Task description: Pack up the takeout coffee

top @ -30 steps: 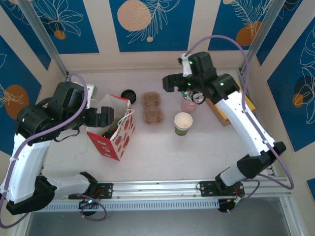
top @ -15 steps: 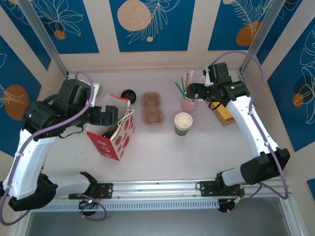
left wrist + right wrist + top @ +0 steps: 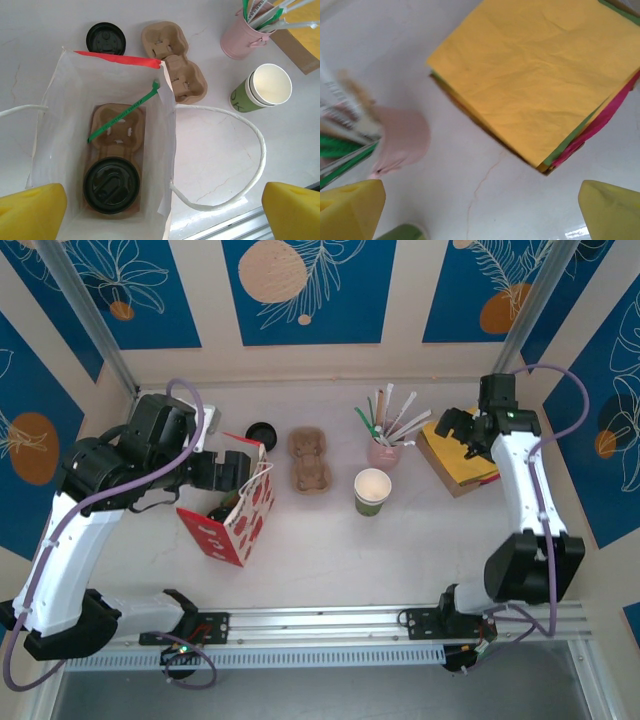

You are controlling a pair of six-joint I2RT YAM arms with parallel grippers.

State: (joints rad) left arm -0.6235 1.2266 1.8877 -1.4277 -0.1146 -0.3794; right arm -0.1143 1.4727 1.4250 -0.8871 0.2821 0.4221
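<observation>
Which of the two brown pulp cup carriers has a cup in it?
The carrier in the red paper bag, holding a black-lidded cup; the other carrier, on the table, is empty.

The takeout coffee, a small cup capped with a round black plastic lid, stands upright inside the open white-lined paper bag. It sits in one well of a brown pulp carrier on the bag's floor. From above the lid hides the cup's sides.
</observation>
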